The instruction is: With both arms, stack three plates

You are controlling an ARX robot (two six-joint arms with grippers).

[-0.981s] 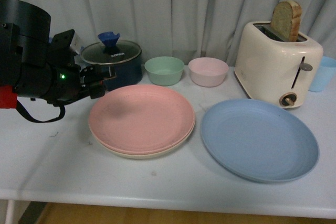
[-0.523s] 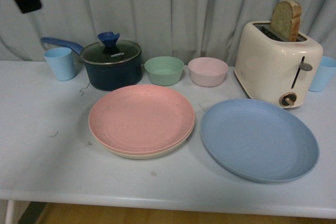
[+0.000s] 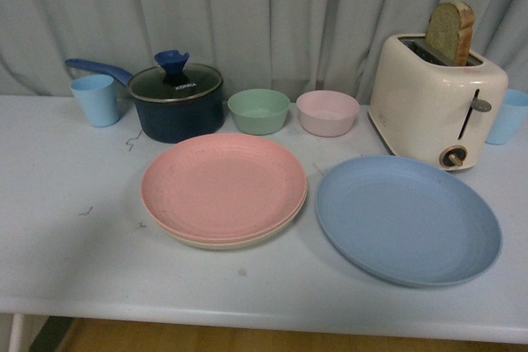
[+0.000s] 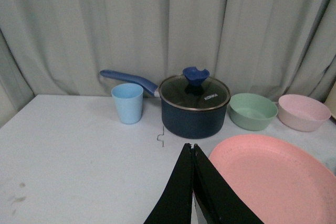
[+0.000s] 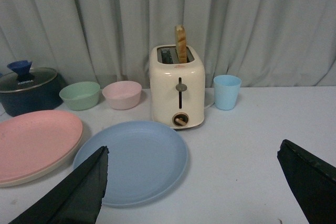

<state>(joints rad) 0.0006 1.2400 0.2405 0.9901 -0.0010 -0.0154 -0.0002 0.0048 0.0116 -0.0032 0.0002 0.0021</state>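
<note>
The pink plate [image 3: 223, 185] lies on top of the beige plate [image 3: 216, 242], whose rim shows beneath it, left of centre on the table. The blue plate [image 3: 407, 218] lies alone to their right, in front of the toaster. Neither arm appears in the front view. In the left wrist view my left gripper [image 4: 191, 148] is shut with nothing in it, held above the table beside the pink plate [image 4: 273, 179]. In the right wrist view my right gripper [image 5: 193, 153] is wide open, above the table near the blue plate [image 5: 134, 160].
Behind the plates stand a dark blue lidded pot [image 3: 176, 98], a light blue cup [image 3: 95, 99], a green bowl [image 3: 259, 110], a pink bowl [image 3: 327, 112], a cream toaster [image 3: 436, 96] holding bread, and another blue cup [image 3: 506, 115]. A grey curtain hangs behind.
The left arm, which stood at the pink plate's left a second ago, has lifted out of the front view. The pink plate stays on the beige one.
</note>
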